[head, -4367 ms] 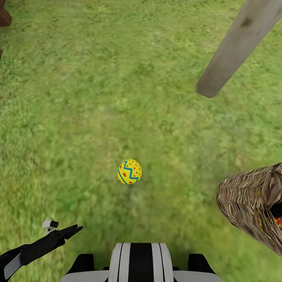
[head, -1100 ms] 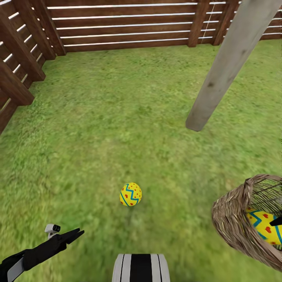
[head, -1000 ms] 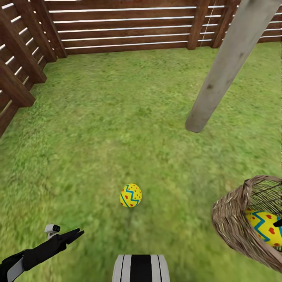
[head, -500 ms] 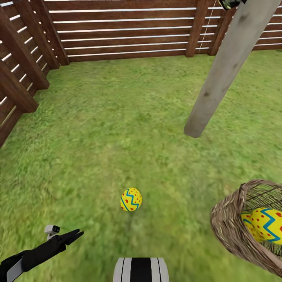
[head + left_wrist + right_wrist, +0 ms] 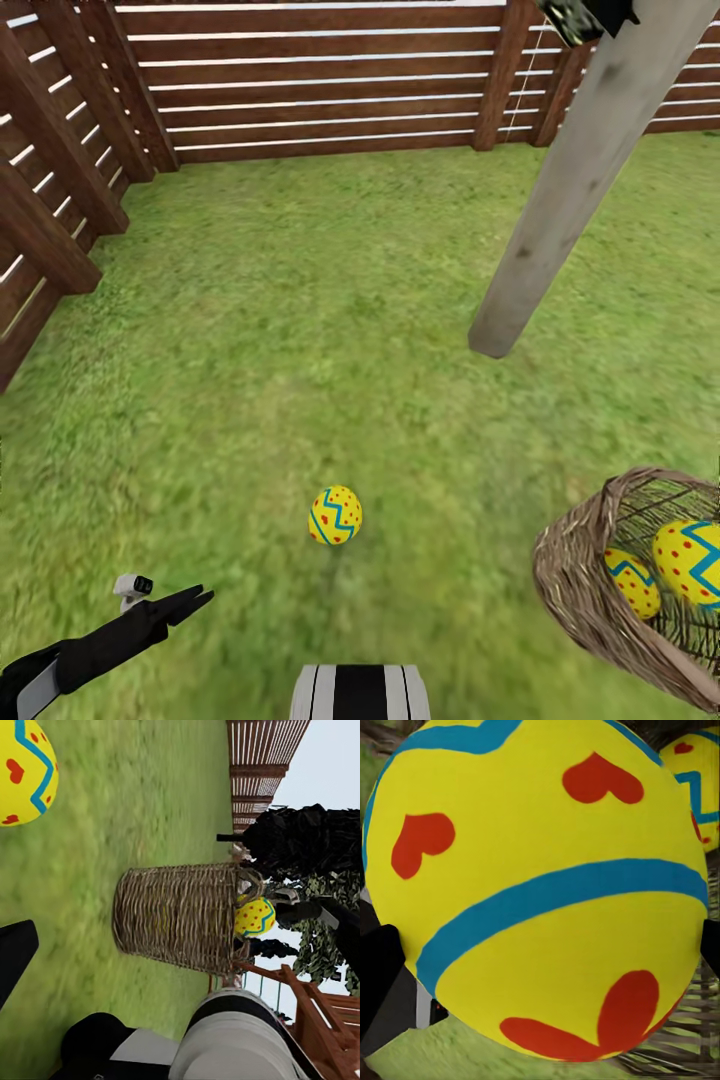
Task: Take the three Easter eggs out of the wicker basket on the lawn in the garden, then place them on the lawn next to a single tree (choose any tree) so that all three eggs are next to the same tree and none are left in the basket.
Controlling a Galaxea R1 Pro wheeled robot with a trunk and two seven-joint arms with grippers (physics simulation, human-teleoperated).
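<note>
Second egg at the rim of the wicker basket

Treat it as smooth, rigid and likely slippery: hold across its widest belly. Your right gripper's dark fingers flank the egg, apparently closed on it, though contact is hard to confirm. Another sits inside; one lies on the lawn.

The wicker basket is rough, loosely woven tan cane. The Easter eggs look smooth and painted, with a soft sheen. The fence is dark brown slatted wood; the tree trunk is pale, smooth and matt. The lawn is short, matt grass.
</note>
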